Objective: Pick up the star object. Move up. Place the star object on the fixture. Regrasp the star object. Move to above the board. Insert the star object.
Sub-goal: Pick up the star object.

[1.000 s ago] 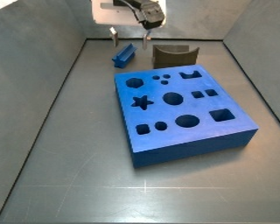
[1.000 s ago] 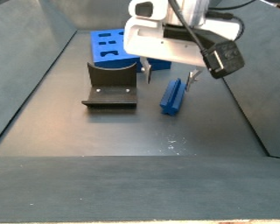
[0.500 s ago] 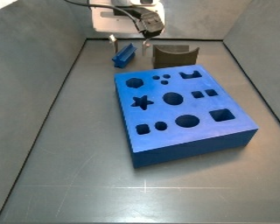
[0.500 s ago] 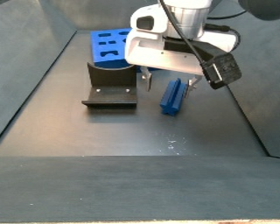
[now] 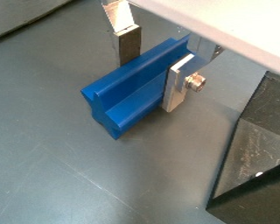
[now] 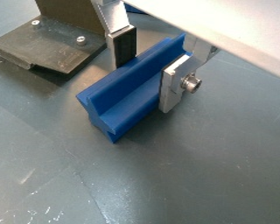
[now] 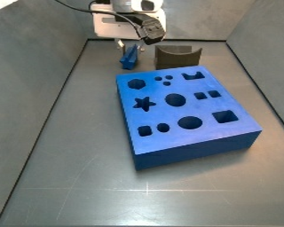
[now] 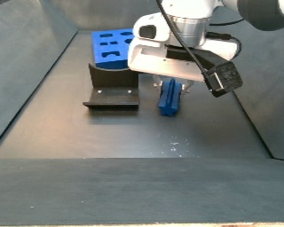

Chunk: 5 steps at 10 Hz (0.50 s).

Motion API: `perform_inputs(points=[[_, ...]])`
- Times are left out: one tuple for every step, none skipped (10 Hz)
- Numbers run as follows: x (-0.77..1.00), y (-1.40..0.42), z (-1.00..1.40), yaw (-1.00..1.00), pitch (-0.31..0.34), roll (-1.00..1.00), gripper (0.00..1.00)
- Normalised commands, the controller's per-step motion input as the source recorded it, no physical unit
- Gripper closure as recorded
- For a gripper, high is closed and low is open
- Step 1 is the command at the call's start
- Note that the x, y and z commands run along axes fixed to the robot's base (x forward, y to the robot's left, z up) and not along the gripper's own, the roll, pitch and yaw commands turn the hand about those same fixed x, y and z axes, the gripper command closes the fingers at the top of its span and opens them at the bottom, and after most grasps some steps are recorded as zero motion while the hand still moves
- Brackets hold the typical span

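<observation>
The task looks to be at its very first step. The star object (image 6: 133, 90) lies flat on the grey floor, and the gripper (image 6: 149, 64) is down around it. Picking up, setting it on the fixture (image 8: 111, 88), regrasping, moving over the board (image 7: 184, 113) and inserting all seem left to do.

In both wrist views the two silver fingers (image 5: 126, 35) stand on either side of the blue peg, one against each long flank. The jaws are spread to about the width of the piece. Whether the pads are already pressing on it or only just beside it cannot be told from these pictures.

In a side view the star object (image 8: 169, 97) sits in the centre of the frame, directly under the gripper (image 8: 170, 82), with the fixture just beside it toward the left and apart from it. In a side view the gripper (image 7: 131, 46) is at the upper middle, the star object (image 7: 129, 58) beneath it, near the fixture (image 7: 177, 55) and above the board's far edge.
</observation>
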Motion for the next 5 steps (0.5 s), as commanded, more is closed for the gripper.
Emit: perform_inputs(points=[[0.00,-0.01,0.00,0.00,0.000,0.00,1.00],[0.19,0.00,0.00,0.00,0.154,0.00,1.00],[0.00,0.00,-0.03,0.00,0.000,0.00,1.00],[0.00,0.00,-0.04,0.00,0.000,0.00,1.00],[0.00,0.00,0.00,0.00,0.000,0.00,1.00]])
